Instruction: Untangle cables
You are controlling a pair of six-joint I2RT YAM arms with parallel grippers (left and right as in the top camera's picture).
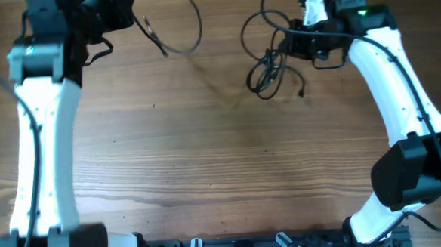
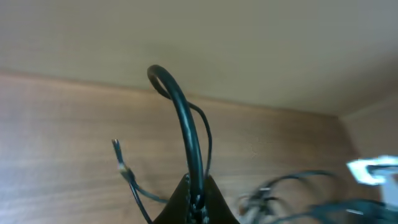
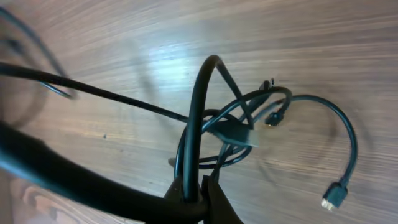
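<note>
Separation step: we see the left gripper (image 2: 194, 194) clamped on one loose cord (image 2: 185, 124), upper left; the right gripper (image 3: 198, 188) clamped on the knot (image 1: 265, 72), upper right. Next, we judge: draw another strand clear.

Table (image 1: 222, 154): brown wood with a pronounced grain, smooth. Satin finish, with a pale glare patch in the upper left of the right wrist view.
Cables (image 1: 267, 68): black sheath that looks like plastic or rubber, smooth, with a faint sheen along the curves.
Plug end (image 3: 334, 195), lower right of the right wrist view: dark moulded body, bright metal tip.
Left arm (image 1: 52, 147) and right arm (image 1: 389, 92): white shells of smooth, glossy plastic. Joint housings are black and matt.
</note>
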